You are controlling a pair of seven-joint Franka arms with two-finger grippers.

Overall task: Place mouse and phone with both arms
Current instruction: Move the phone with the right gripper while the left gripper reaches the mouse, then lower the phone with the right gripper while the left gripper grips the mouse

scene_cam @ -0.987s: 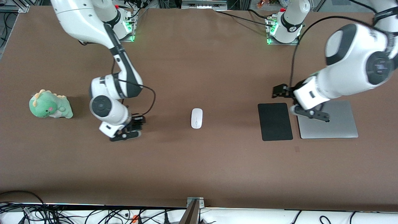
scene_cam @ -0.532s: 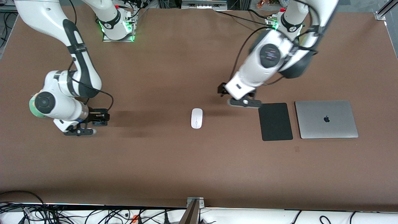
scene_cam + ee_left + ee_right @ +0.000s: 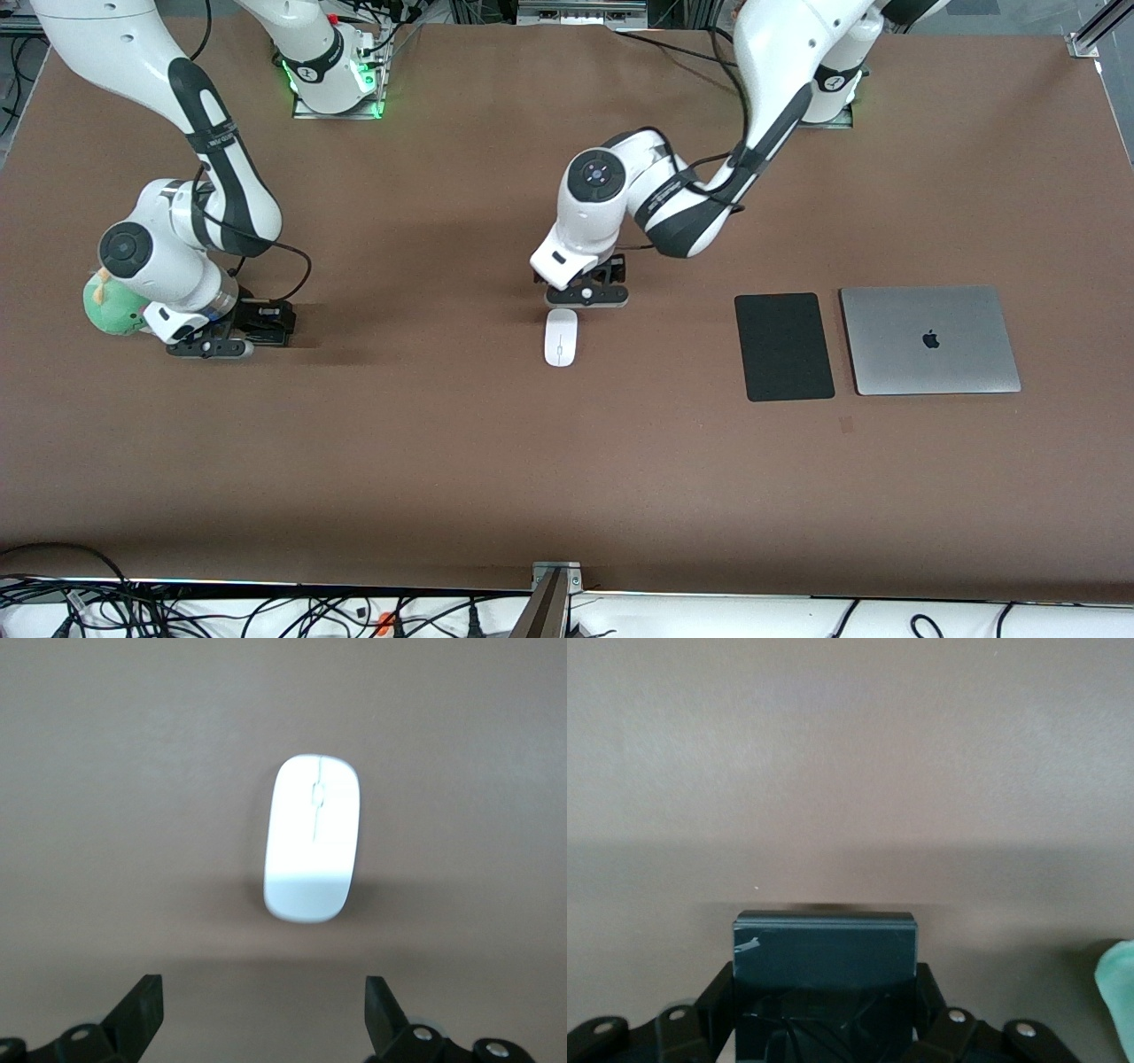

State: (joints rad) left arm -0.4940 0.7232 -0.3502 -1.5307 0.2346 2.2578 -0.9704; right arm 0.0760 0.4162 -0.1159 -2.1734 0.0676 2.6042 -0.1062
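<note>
The white mouse lies on the brown table near its middle. It also shows in the left wrist view, ahead of the fingers. My left gripper is open and empty, low over the table right beside the mouse; in the left wrist view its jaws stand wide apart. My right gripper is shut on the black phone, low over the table toward the right arm's end. In the right wrist view the phone sits between the fingers.
A green dinosaur plush sits right beside the right arm's wrist; its edge shows in the right wrist view. A large flat black pad and a closed silver laptop lie toward the left arm's end.
My left arm has swung from over the laptop, past the black pad, to the mouse. My right arm has carried the phone toward the right arm's end, up to the plush.
</note>
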